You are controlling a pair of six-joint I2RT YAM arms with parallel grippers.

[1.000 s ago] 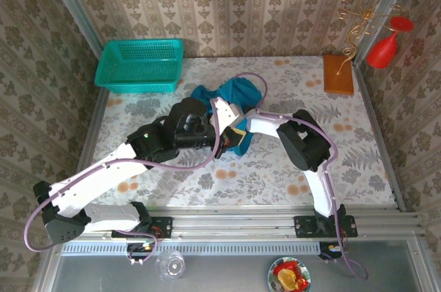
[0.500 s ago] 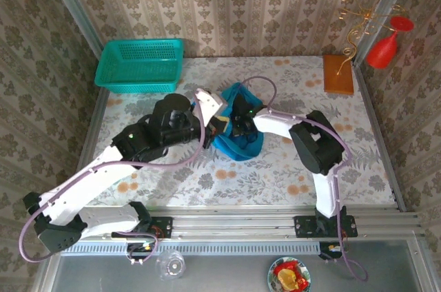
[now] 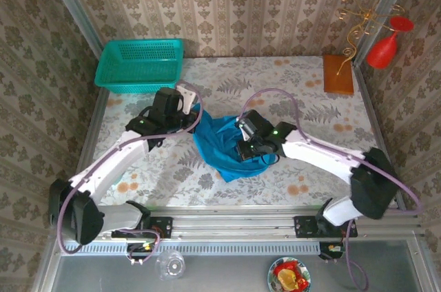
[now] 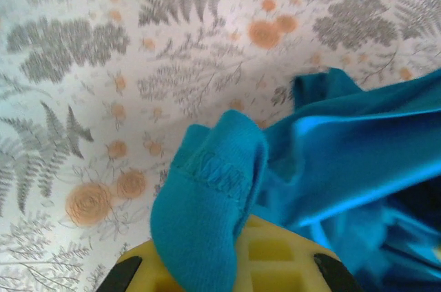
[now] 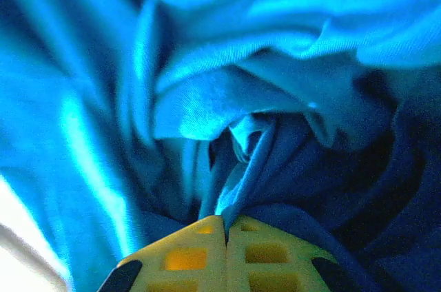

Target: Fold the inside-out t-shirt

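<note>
Left pincer (image 3: pixel 183 106) clamps the t-shirt (image 3: pixel 219 151) hem at its upper-left end; right pincer (image 3: pixel 244 146) is clamped on a fold mid-bunch. You've got it bunched mid-frame on the counter (image 3: pixel 310 99), long axis upper-left to lower-right.

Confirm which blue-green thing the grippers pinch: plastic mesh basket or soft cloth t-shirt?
The darker teal-blue cloth t-shirt, bunched mid-table, both the left gripper and right gripper shut on it. The lighter turquoise plastic mesh basket sits apart at the far-left corner.

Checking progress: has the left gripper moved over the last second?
Yes. The left gripper, shut on the t-shirt, has moved left and away, much nearer the basket.
</note>
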